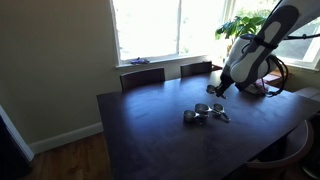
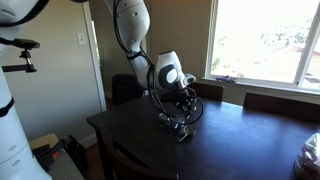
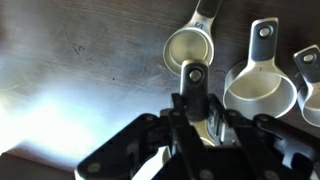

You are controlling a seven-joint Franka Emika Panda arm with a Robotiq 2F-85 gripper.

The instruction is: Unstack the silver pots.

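The silver pots are small shiny metal cups with short flat handles. In the wrist view one small pot (image 3: 190,48) and a larger pot (image 3: 260,92) lie on the dark table, and a third pot (image 3: 311,88) is cut off by the right edge. My gripper (image 3: 193,118) is shut on the handle of another silver pot (image 3: 192,82), whose bowl sticks out past the fingers. In both exterior views the gripper (image 1: 216,90) (image 2: 184,103) hangs well above the table near the cluster of pots (image 1: 206,115) (image 2: 178,125).
The dark wooden table (image 1: 150,130) has chairs (image 1: 142,77) along its far side under a window. A potted plant (image 1: 240,27) stands behind the arm. A white-wrapped object (image 2: 310,155) sits at the table's corner.
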